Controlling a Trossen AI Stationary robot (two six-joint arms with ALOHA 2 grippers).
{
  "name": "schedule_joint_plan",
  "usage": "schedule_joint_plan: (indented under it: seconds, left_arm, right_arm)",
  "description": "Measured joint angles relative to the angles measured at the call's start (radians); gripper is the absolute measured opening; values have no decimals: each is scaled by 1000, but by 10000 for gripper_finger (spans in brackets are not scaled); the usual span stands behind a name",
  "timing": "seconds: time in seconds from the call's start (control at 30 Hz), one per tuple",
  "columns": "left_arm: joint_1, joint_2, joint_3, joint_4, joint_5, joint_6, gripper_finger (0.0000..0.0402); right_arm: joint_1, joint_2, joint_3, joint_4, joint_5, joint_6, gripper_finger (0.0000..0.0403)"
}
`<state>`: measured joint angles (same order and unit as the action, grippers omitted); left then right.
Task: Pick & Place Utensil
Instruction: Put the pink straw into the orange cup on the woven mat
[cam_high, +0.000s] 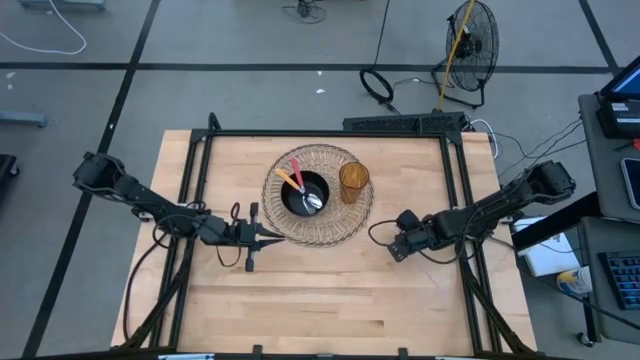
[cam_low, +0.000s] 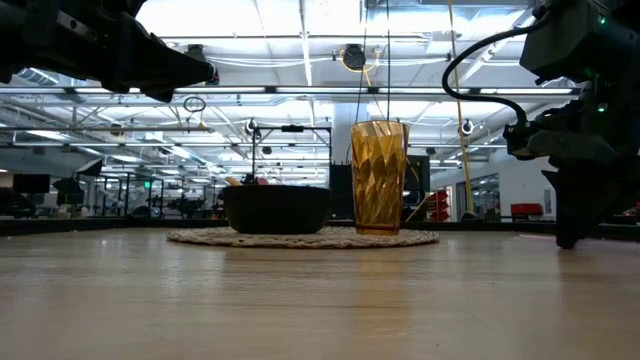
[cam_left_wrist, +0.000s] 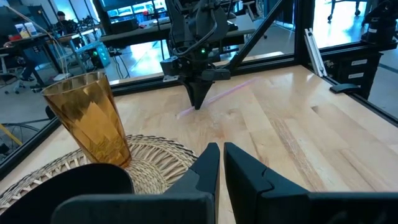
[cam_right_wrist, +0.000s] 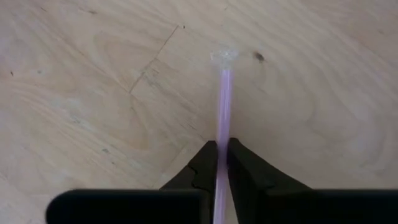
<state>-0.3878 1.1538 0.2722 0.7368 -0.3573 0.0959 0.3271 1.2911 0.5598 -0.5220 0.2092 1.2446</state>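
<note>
High view: woven mat (cam_high: 318, 232) at table centre w/ black bowl (cam_high: 306, 193) holding utensils, amber cup (cam_high: 353, 181) just right of bowl. Left gripper (cam_high: 262, 236) at mat's left edge, fingers narrow, nothing between. Right gripper (cam_high: 400, 245) low on table, right of mat.

Low view: amber cup (cam_low: 379, 176) upright on mat (cam_low: 303, 238), bowl (cam_low: 276, 209) to its left.

Left wrist view: right gripper (cam_left_wrist: 198, 102) tip down on a pale purple utensil (cam_left_wrist: 214, 97) lying on the wood.

Right wrist view: fingers (cam_right_wrist: 205, 165) pinched on the purple utensil's (cam_right_wrist: 222, 99) thin handle; its clear end rests on table.
</note>
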Motion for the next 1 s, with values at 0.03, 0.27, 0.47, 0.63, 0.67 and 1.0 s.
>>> schedule_joint_plan:
  seconds: [0.03, 0.27, 0.47, 0.63, 0.67, 1.0]
  left_arm:
    - [0, 0, 0, 0, 0, 0, 24]
    - [0, 0, 0, 0, 0, 0, 24]
    - [0, 0, 0, 0, 0, 0, 24]
    - [-1, 0, 0, 0, 0, 0, 24]
    - [-1, 0, 0, 0, 0, 0, 24]
    - [0, 0, 0, 0, 0, 0, 24]
  right_arm:
    - [0, 0, 0, 0, 0, 0, 21]
    - [0, -1, -1, 2, 0, -8, 12]
    - [0, -6, -2, 4, 1, -30, 11]
    - [0, -33, -5, 20, -2, -63, 9]
    - [1, -42, -5, 22, 3, -68, 8]
    - [1, -142, -4, 38, 42, -150, 8]
